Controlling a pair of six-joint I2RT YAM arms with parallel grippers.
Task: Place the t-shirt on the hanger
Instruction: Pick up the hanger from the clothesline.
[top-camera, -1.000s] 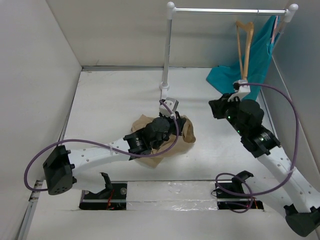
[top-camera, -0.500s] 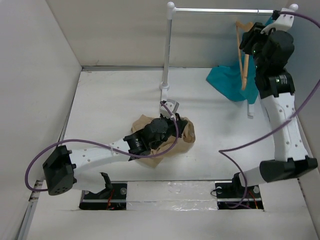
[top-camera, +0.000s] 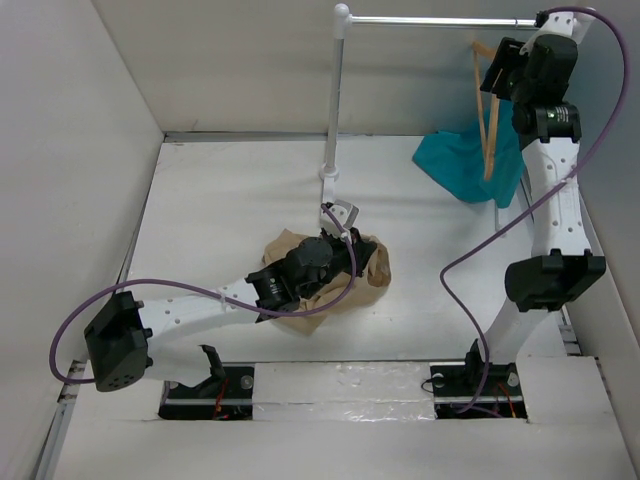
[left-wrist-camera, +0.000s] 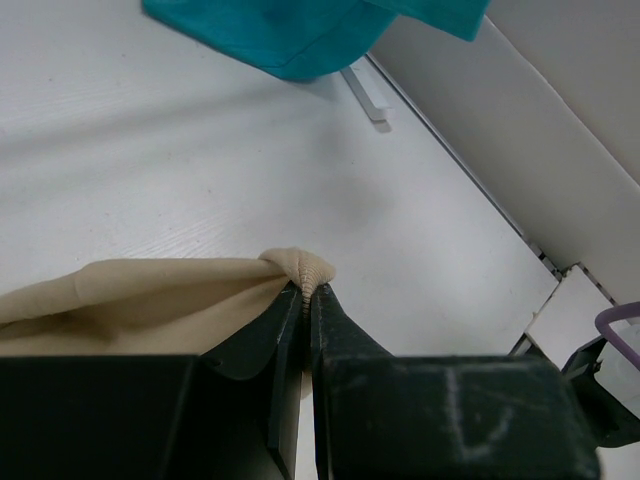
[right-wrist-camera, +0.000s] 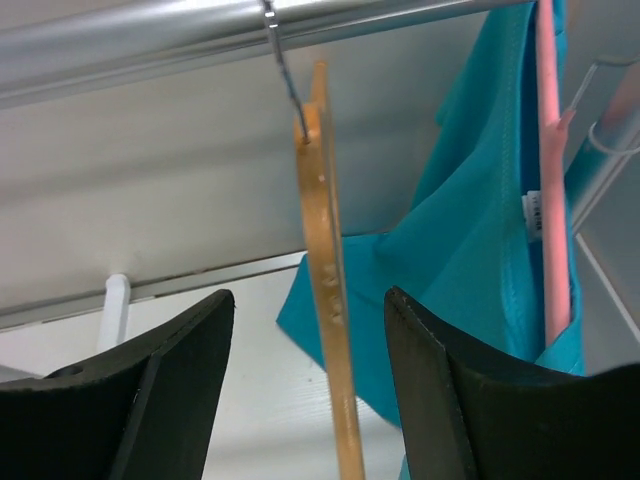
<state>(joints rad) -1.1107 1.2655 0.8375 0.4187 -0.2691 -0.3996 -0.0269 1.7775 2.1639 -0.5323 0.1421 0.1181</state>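
Note:
The tan t-shirt (top-camera: 372, 259) lies crumpled on the white table near the middle. My left gripper (top-camera: 347, 232) is shut on a ribbed edge of the t-shirt (left-wrist-camera: 305, 270), with the cloth trailing left (left-wrist-camera: 130, 300). The wooden hanger (top-camera: 488, 110) hangs by its hook from the metal rail (top-camera: 440, 20) at the back right. My right gripper (top-camera: 492, 68) is raised up to the rail and stands open, with the hanger (right-wrist-camera: 330, 300) edge-on in the gap of the right gripper (right-wrist-camera: 310, 300), touching neither finger.
A teal garment (top-camera: 470, 165) hangs on a pink hanger (right-wrist-camera: 552, 180) just right of the wooden one, draping onto the table. The rail's upright post (top-camera: 333, 110) stands behind the t-shirt. White walls close in on the left, back and right.
The right arm rose from well over the table up to the rail, and its gripper opened around the hanger. The left gripper stayed shut on the t-shirt.

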